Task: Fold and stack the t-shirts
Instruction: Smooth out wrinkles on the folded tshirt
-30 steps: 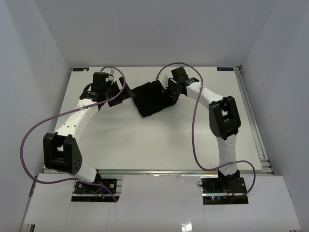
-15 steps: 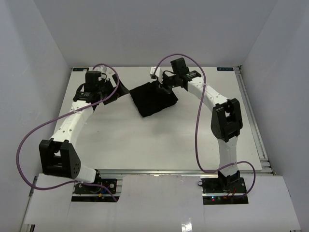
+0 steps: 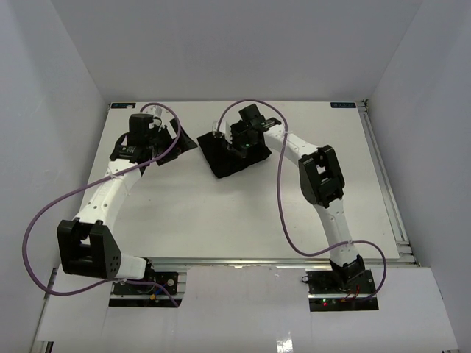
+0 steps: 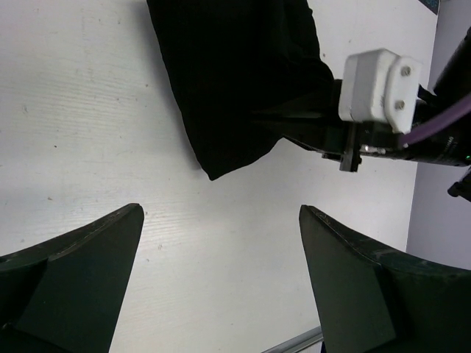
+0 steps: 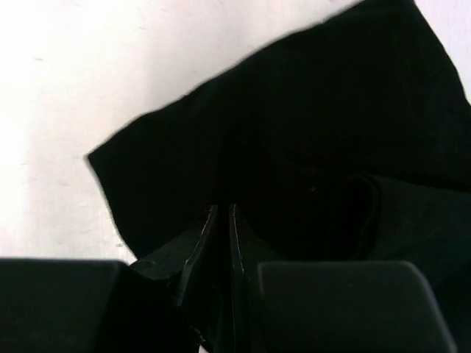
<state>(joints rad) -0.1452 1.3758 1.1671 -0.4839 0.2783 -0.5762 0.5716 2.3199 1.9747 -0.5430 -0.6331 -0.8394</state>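
Observation:
The black t-shirt lies folded into a small block at the back middle of the table. It also shows in the left wrist view and fills the right wrist view. My right gripper is down on top of the shirt, its jaws closed to a thin slit on the black fabric. My left gripper is wide open and empty just left of the shirt, over bare table. No logo or neck tag shows.
The white table has a metal rail along its right edge and white walls on three sides. Purple cables loop off both arms. The right wrist's white camera block shows near the shirt's edge.
My right gripper has moved left from the shirt's right edge onto its top. My left gripper has backed off a little to the left, away from the shirt.

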